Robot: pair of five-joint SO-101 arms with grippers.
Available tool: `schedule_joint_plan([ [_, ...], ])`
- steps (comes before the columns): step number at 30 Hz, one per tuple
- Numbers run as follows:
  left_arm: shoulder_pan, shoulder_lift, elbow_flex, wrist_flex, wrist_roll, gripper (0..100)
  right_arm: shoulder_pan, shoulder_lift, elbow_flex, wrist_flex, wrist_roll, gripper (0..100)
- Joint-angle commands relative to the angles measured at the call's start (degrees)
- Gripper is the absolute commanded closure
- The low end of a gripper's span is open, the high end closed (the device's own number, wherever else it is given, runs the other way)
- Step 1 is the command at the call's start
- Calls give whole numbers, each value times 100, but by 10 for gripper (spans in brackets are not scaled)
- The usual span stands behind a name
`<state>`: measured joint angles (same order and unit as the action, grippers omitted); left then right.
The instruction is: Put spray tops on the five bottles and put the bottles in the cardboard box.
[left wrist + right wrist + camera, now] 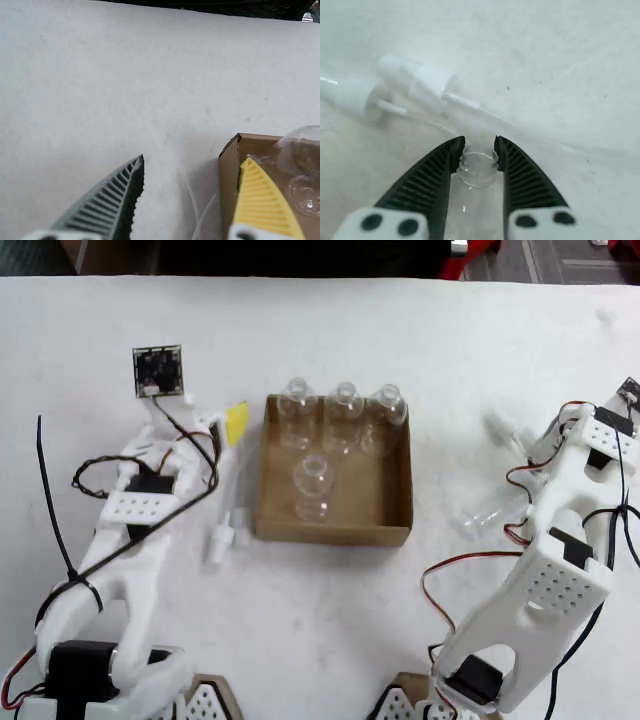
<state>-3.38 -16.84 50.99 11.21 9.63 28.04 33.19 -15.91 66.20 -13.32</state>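
Four bottles stand uncapped in the cardboard box mid-table: three along its far wall, one toward the middle. The left gripper sits at the box's far left corner with jaws released and wide apart, grasping nothing. Its yellow finger is over the box corner and its grey finger over bare table. The right gripper, right of the box toward the table's right edge, is clenched on the neck of the fifth bottle. Two loose spray tops lie on the table just beyond that bottle's mouth. More spray tops lie just left of the box's near left corner.
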Motion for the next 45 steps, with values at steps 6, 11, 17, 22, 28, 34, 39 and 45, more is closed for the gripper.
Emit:
schedule_joint_plan([
  [6,84,-40,-26,-158,-44,714,57,-927,-615,356,-44,972],
  [11,84,-40,-35,-158,-44,714,48,-1604,-941,848,-44,972],
  [17,84,-40,-35,-158,-44,714,40,-2598,-985,1182,18,972],
  [22,84,-40,-35,-158,-44,714,-48,-3319,-976,1358,510,972],
  [28,84,-40,-35,-158,-44,714,-233,-4347,-967,1719,545,972],
  [34,84,-48,-26,-149,-44,714,-778,-5218,-457,2211,554,973],
  [39,66,-48,-26,-141,-44,714,-1349,-6369,703,1859,800,982],
  [45,48,-48,-35,-141,-44,714,-1965,-8233,2884,259,914,982],
])
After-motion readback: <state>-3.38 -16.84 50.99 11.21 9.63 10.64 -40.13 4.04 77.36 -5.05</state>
